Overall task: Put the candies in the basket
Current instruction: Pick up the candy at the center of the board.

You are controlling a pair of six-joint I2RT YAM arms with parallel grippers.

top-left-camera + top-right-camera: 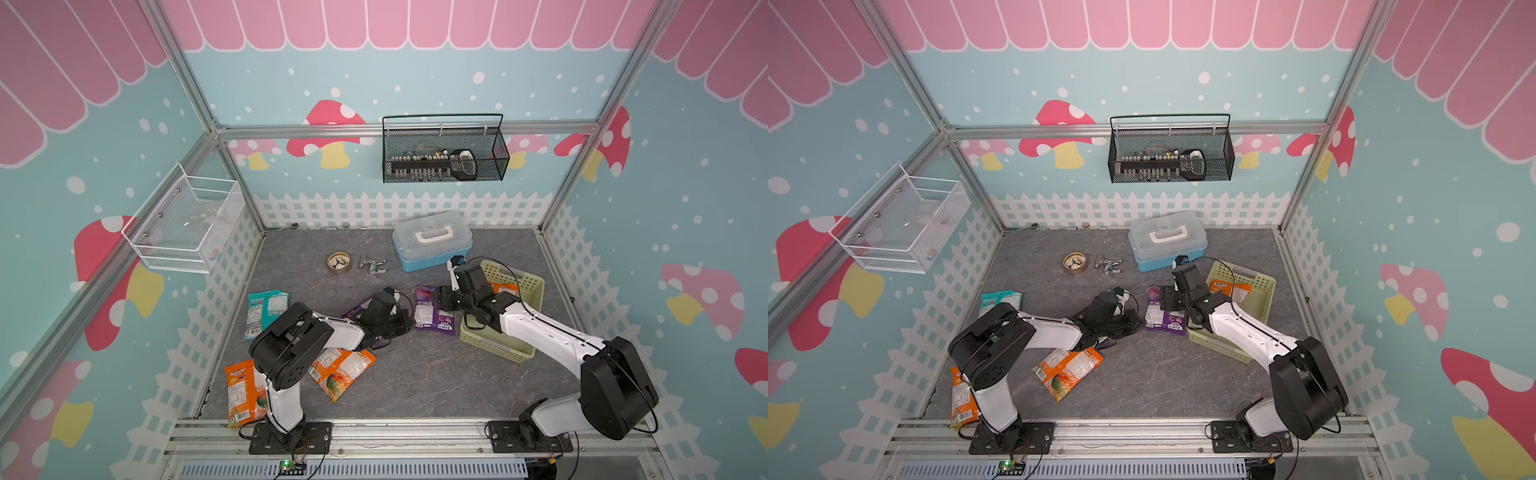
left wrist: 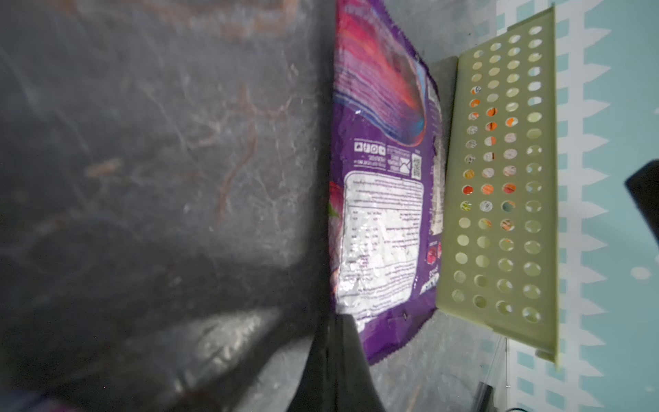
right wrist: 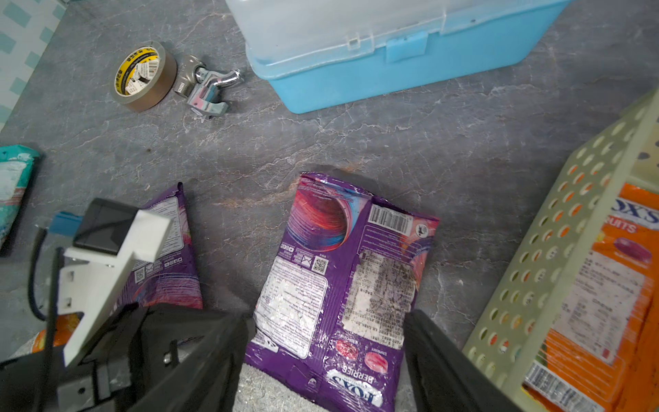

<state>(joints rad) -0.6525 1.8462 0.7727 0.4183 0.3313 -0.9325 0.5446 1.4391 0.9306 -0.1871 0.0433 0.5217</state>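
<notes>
Grey marbled stone pattern covers the surface, closed in by walls painted with mushrooms and a white picket fence. Farthest left, a white wire basket hangs on the side wall. Below it a teal bag lies flat on the surface. Nearer the front edge, an orange bag is partly hidden behind the left arm's base. A second orange bag lies flat near the middle front. Farther back sit a roll of brown tape and, just beside it, a small metal fitting.

The left end effector sits low over a purple bag, its fingers pressed together. Whether any of the film is pinched between them cannot be told. Next over, another purple bag lies label side up, close beside the basket's wall. The right end effector hovers well above this bag with its fingers apart, not clamped on it.

Behind stands a blue box with a clear lid, and above it a black wire basket hangs on the back wall. At the right sits the pale green basket, with round holes in its sides. A third orange bag lies inside it.
</notes>
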